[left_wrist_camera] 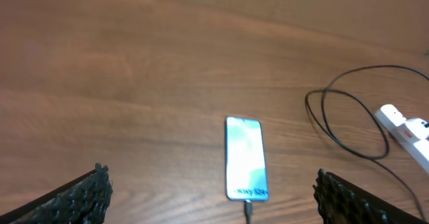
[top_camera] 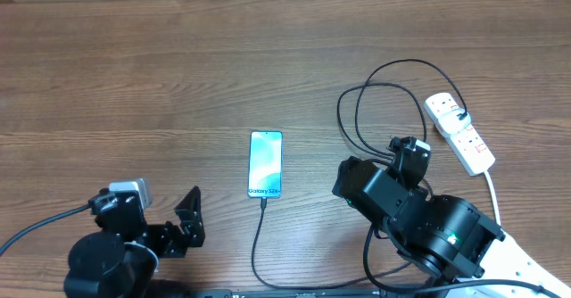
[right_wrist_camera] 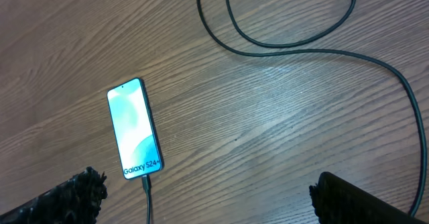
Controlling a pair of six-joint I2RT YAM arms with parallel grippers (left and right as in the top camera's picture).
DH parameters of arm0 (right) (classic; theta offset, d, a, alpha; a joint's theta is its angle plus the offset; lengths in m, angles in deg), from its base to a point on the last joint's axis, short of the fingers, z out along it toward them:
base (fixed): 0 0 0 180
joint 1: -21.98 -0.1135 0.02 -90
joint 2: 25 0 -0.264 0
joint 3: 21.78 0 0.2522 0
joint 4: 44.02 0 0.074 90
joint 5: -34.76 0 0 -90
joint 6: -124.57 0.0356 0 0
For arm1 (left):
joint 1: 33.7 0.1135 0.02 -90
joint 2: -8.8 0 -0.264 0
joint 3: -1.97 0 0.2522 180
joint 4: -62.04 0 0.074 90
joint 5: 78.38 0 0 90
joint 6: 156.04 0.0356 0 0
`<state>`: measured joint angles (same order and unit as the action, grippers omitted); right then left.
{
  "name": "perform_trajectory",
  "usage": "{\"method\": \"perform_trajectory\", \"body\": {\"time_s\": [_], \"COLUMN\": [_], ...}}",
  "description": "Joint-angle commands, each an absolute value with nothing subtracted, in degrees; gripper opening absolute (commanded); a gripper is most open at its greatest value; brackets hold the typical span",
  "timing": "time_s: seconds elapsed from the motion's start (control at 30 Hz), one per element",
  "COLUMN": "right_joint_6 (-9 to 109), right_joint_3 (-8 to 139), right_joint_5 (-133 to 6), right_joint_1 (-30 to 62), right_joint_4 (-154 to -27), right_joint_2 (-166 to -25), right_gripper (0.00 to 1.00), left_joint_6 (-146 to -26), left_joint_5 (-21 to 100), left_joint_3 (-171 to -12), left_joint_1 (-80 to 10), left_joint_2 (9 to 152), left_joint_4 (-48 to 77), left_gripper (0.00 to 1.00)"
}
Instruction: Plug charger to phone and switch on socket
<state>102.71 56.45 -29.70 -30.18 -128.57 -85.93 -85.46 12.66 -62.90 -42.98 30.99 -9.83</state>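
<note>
The left gripper [left_wrist_camera: 211, 178] is wide open. Its two dark, ridged fingers [left_wrist_camera: 80, 198] sit at the lower corners of the left wrist view with the phone and its cable on the table [left_wrist_camera: 134, 63] between them. It holds nothing and touches nothing, and in the overhead view it hangs well to the left of the phone. The right gripper [right_wrist_camera: 206, 182] is also spread wide, with its fingers at the bottom corners of its own view. It grips nothing and hovers to the right of the phone, apart from it.

The phone [top_camera: 265, 164] lies flat near the middle of the table, between the two grippers, with its screen lit pale blue and white. The words "Galaxy S24+" can be read on the screen at the end nearer the arms. The charger cable [right_wrist_camera: 288, 44] has its small black tip seated in that same end of the phone. From there a thin black line runs toward the near edge of the table. More of the black cable lies in loose loops on the wood to the right, near the power strip [top_camera: 459, 133].

The power strip sits at the right side of the table, set at a slant, with a white charger plug [top_camera: 456, 115] in it and a white cord [top_camera: 492, 191] trailing from its near end. Its red switches [left_wrist_camera: 407, 133] are visible, but their position is too small to make out, and no writing on the strip can be read.
</note>
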Motion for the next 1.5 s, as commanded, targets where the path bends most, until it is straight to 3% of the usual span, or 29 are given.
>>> {"method": "perform_trajectory", "body": {"time_s": [0.0, 0.1, 0.47, 0.83, 1.23, 1.47], "right_joint_6": [103.8, 103.8, 103.8, 103.8, 103.8, 103.8], "right_joint_3": [56.3, 56.3, 56.3, 56.3, 56.3, 56.3], "right_joint_5": [-28.5, -28.0, -28.0, -28.0, -28.9, -29.6], "right_joint_1": [-30.0, -30.0, -30.0, -30.0, -30.0, -30.0], "right_joint_4": [-128.2, -128.2, -133.9, -134.8, -134.8, -134.9], "right_joint_2": [-85.6, -85.6, -85.6, -85.6, -85.6, -85.5], "right_gripper": [1.0, 1.0, 1.0, 1.0, 1.0, 1.0], "left_joint_6": [-91.0, -93.0, -96.2, -96.0, -94.4, -94.8], "left_joint_5": [15.0, 12.4, 0.0, -5.3, -4.8, -1.8], "left_joint_3": [-61.5, -60.0, -41.6, -29.5, -25.7, -18.4], "left_joint_1": [-42.7, -42.7, -42.7, -42.7, -42.7, -42.7], "left_joint_2": [31.0, 31.0, 31.0, 27.0, 9.7, 9.4], "left_joint_4": [-10.8, -7.0, 25.1, 30.8, 28.3, 42.0], "left_gripper": [1.0, 1.0, 1.0, 1.0, 0.99, 1.0]}}
